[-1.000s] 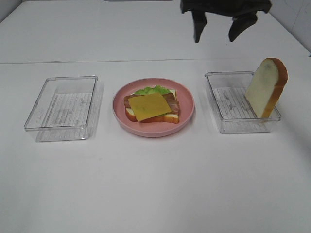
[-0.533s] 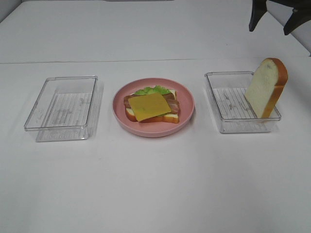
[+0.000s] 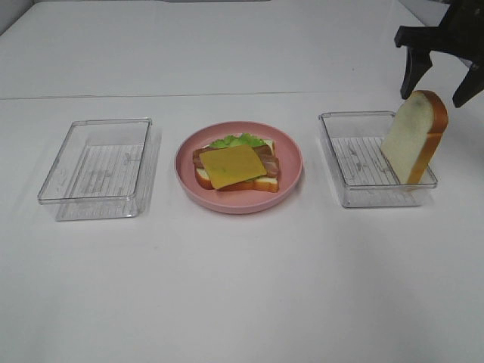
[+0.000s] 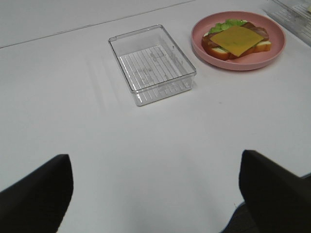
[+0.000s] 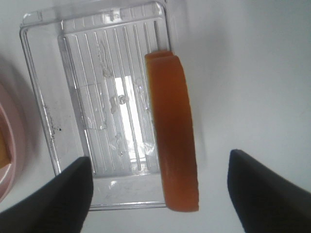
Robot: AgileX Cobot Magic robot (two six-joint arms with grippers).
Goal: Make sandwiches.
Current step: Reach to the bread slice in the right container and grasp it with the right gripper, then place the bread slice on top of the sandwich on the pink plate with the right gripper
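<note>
The sandwich lies on a round pink plate in the middle of the table: a bread slice, green lettuce, brown meat strips and a yellow cheese square on top. The left wrist view also shows it. A second bread slice stands on edge, leaning against the right wall of the right clear tray. My right gripper hangs open just above that slice, its dark fingers on either side of the orange crust without touching it. My left gripper is open and holds nothing, high over the near left of the table.
A clear tray with nothing in it sits left of the plate, also in the left wrist view. The table is white. A seam crosses the table behind the trays.
The right gripper has moved from the back middle of the table to the right and come down over the standing bread slice. Nothing else has moved.
</note>
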